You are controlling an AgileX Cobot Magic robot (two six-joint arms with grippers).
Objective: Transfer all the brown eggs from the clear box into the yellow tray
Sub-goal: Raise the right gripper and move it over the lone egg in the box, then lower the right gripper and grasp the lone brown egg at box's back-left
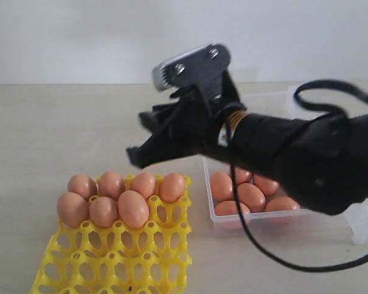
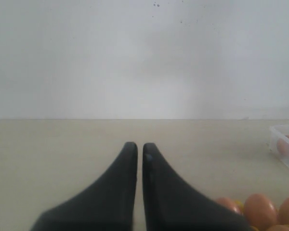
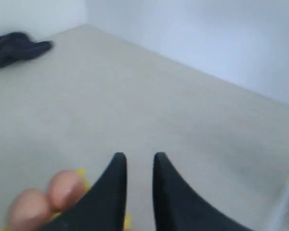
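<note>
The yellow tray [image 1: 122,263] lies at the front left with several brown eggs [image 1: 134,208] in its two back rows. To its right, the clear box [image 1: 257,219] holds several more eggs [image 1: 250,196], partly hidden by my right arm. My right gripper [image 1: 136,136] hovers above the tray's back right corner, open and empty. In the right wrist view the right gripper [image 3: 139,156] has tray eggs [image 3: 62,190] beside it. My left gripper [image 2: 140,145] is shut with nothing in it, well above bare table. Tray eggs [image 2: 260,209] and the box [image 2: 284,137] show at that view's edge.
The box's clear flap [image 1: 363,228] lies open at the far right. A black cable [image 1: 264,251] from the right arm hangs in front of the box. My dark left gripper shows far off above the beige table [image 1: 49,135].
</note>
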